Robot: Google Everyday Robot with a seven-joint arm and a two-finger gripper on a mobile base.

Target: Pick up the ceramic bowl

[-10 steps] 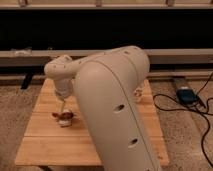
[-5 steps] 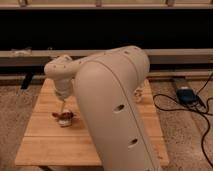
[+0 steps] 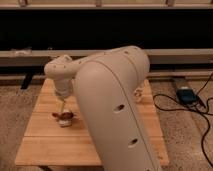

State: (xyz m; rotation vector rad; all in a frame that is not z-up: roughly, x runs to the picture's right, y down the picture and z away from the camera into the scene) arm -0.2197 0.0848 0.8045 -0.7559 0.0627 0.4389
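The gripper (image 3: 62, 110) of a one-armed robot is seen low over the left part of a wooden table (image 3: 47, 145). It is placed directly above a small reddish-and-white object taken to be the ceramic bowl (image 3: 64, 119), which is resting on the tabletop. Whether the gripper is spread or clamped cannot be told, and contact with the bowl cannot be made out. For a sound pickup, the rim should be straddled squarely and a firm hold confirmed before any lift is made. The bowl should then be raised straight up so that it is not tipped or dragged across the boards.
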